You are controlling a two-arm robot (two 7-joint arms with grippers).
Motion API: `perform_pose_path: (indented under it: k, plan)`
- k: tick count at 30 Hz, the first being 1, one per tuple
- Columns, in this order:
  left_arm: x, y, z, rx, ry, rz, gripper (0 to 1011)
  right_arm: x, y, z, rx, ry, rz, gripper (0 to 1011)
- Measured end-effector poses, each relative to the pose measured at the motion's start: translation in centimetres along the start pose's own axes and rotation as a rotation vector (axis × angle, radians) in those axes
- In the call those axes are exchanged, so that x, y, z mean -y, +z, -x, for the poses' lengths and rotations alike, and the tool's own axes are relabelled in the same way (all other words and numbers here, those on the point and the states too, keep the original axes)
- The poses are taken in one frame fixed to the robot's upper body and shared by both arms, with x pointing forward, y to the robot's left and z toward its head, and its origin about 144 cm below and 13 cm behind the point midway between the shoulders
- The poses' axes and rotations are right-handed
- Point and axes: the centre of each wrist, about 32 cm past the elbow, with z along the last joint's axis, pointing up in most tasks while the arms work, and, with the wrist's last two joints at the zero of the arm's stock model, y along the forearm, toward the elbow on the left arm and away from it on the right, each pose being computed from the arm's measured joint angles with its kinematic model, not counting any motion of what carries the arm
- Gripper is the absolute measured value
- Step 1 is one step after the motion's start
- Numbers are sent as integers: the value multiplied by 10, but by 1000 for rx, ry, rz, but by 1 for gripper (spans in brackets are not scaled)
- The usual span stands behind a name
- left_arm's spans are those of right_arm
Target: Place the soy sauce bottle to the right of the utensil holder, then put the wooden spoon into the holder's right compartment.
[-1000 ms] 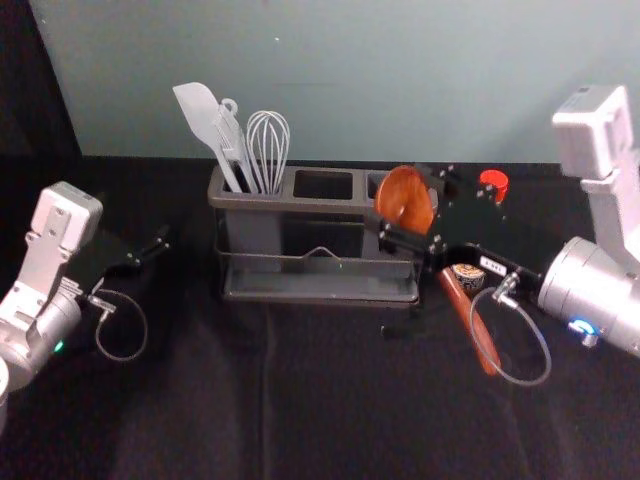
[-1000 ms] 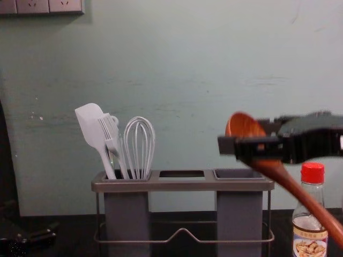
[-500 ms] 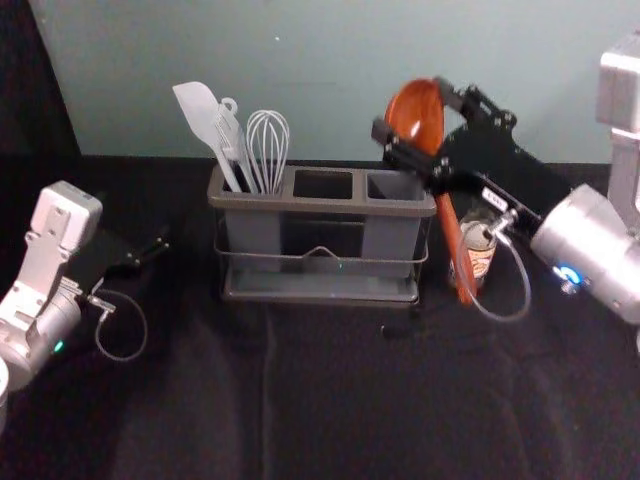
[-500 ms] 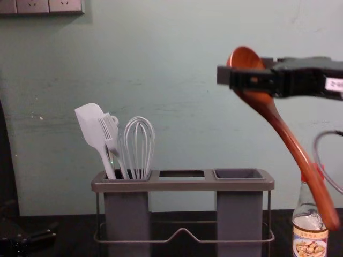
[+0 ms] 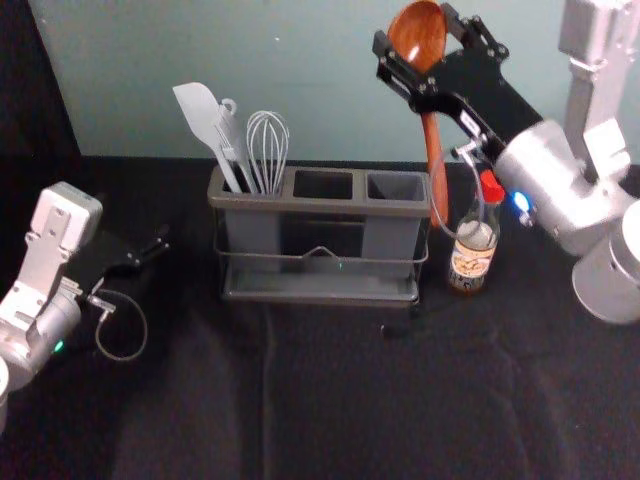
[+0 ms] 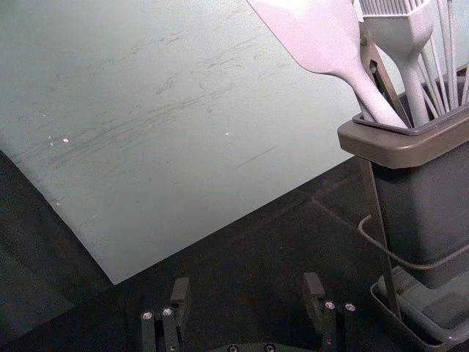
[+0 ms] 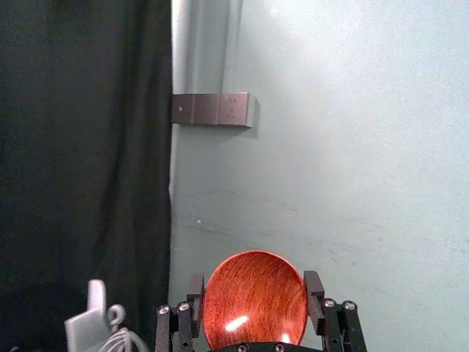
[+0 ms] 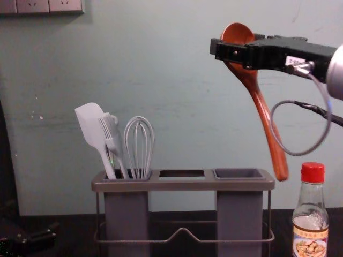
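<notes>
While the right gripper [image 5: 416, 32] is gripping, the wooden spoon [image 5: 434, 150] is hanging above the utensil holder's [image 8: 182, 185] right end.
Chest view: the handle is slanting down toward the robot's right, its end appearing just outside the holder's right edge, near rim height; open space is separating it from the soy sauce bottle [image 8: 310, 230], standing upright right of the holder. Right wrist view is giving the bowl face-on, with the jaws narrowing around its opposite sides; the bowl is sitting between them, the handle trailing below. Left gripper [image 5: 160, 246] is waiting left of the holder, jaws standing wide.
</notes>
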Motion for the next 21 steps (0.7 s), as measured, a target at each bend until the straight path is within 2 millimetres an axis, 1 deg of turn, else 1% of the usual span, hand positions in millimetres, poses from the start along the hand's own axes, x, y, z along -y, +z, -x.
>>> perform_pose_path:
  k: [1, 4, 7, 11, 21]
  plan:
    - [0, 0, 0, 0, 0, 0, 1005, -6, -2, -2, -1, -7, 0, 838]
    - [0, 0, 0, 0, 0, 0, 1005, -14, -4, -5, -1, -15, 2, 838]
    - [0, 0, 0, 0, 0, 0, 1005, -27, -8, -10, 12, -13, 0, 838]
    - [0, 0, 0, 0, 0, 0, 1005, -39, -12, -14, 22, -2, -5, 838]
    - [0, 0, 0, 0, 0, 0, 1005, -58, -21, -17, 32, 30, -3, 838]
